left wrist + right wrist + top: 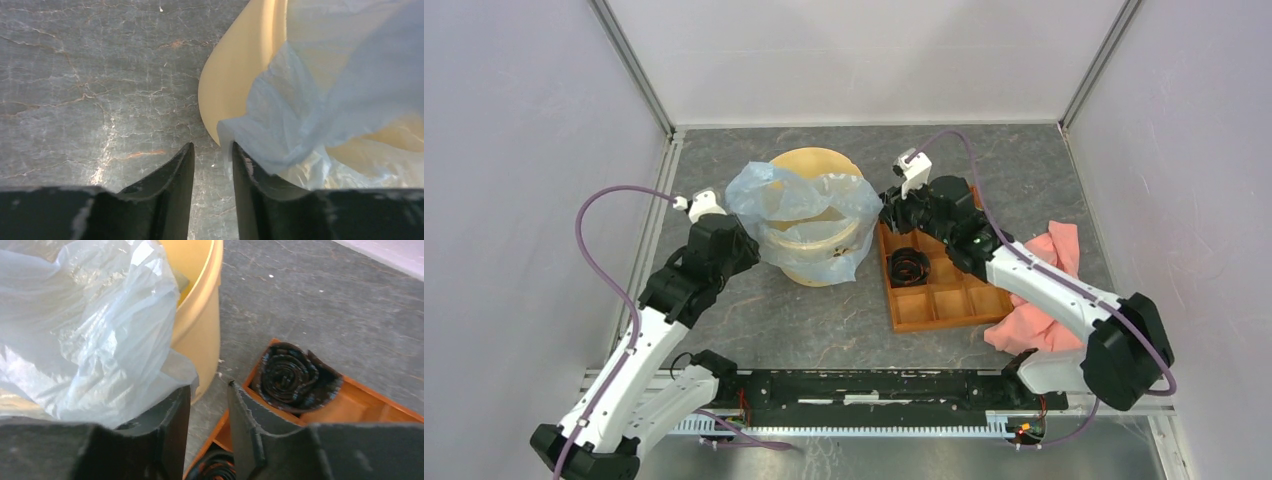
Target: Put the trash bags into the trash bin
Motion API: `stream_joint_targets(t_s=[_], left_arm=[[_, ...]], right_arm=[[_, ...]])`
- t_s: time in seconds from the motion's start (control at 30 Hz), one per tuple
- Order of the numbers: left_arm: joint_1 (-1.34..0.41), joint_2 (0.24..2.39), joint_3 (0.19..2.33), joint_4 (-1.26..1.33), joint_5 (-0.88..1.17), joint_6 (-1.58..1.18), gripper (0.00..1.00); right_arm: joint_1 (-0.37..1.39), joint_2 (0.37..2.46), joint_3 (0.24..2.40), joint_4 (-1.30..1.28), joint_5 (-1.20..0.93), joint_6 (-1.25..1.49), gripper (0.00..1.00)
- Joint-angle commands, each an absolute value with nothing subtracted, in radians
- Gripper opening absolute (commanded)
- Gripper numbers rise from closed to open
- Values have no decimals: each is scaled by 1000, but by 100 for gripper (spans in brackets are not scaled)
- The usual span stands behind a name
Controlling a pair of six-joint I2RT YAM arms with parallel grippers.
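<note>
Grey marbled bench (824, 320), upper centre of frame: the bag (799, 205) drapes over the bin (809, 272), mouth spread but not yet seated, as the left end effector (212, 150) and right end effector (209, 390) flank it, fingers slightly parted, gripping nothing.

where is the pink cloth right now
In the top view, the pink cloth lies on the table's right side, just right of the orange tray.

No readable text, labels, numbers in any view; none legible on trash bin (809, 160).
</note>
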State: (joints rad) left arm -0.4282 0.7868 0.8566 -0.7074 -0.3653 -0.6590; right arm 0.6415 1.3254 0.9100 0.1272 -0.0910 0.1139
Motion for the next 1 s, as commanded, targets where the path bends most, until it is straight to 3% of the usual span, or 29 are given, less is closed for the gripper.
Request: stream_joint_targets(t_s=[0.0, 0.13, 0.23, 0.3, 0.37, 0.57, 0.7, 0.87, 0.97], left_arm=[[-423, 760, 990, -850, -388, -637, 46], [-423, 678, 1037, -935, -327, -646, 71], [-423, 633, 1045, -903, -224, -637, 91], [-423, 656, 1063, -888, -203, -638, 96], [-423, 722, 1099, -885, -204, -633, 97], [-419, 875, 1231, -897, -292, -611, 96], [-391, 916, 1257, -869, -309, -568, 82], [-318, 940, 1261, -851, -300, -530, 80], [-232, 954, 1254, -827, -243, -500, 74]], right_arm=[[640, 1216, 988, -97, 16, 86, 48], [640, 1065, 920, -152, 26, 47, 72], [641, 1028, 930, -154, -82, -30, 80], [643, 1026, 935, -111, -187, -82, 84], [654, 1041, 965, -96, -268, -144, 87], [770, 1185, 1175, -160, -150, -296, 89], [856, 1311, 1312, -207, 52, -326, 88], [905, 1416, 1432, -232, 239, -315, 87], [921, 1472, 1480, -231, 309, -304, 87]])
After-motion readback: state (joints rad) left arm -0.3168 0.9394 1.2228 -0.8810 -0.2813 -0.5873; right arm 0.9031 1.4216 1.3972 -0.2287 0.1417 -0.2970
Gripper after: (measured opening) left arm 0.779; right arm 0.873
